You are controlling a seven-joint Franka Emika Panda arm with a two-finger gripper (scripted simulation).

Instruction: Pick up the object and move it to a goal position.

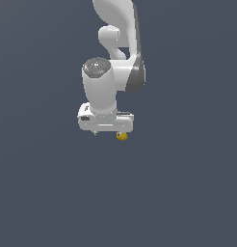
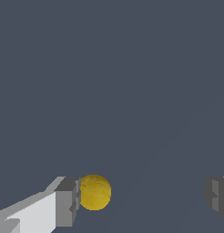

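The object is a tiny yellow-orange ball (image 2: 94, 192). In the wrist view it lies between the two grey fingertips of my gripper (image 2: 141, 198), right against one finger pad (image 2: 67, 200). The other pad (image 2: 217, 198) stands far off with a wide gap, so the gripper is open. In the exterior view the ball (image 1: 122, 136) peeks out just under the white hand of the gripper (image 1: 108, 130), toward the exterior view's right. The hand hides the fingers there.
A plain dark grey-blue ground (image 1: 178, 193) fills both views. The white arm (image 1: 115, 43) rises above the hand to the frame's upper edge. No other objects show.
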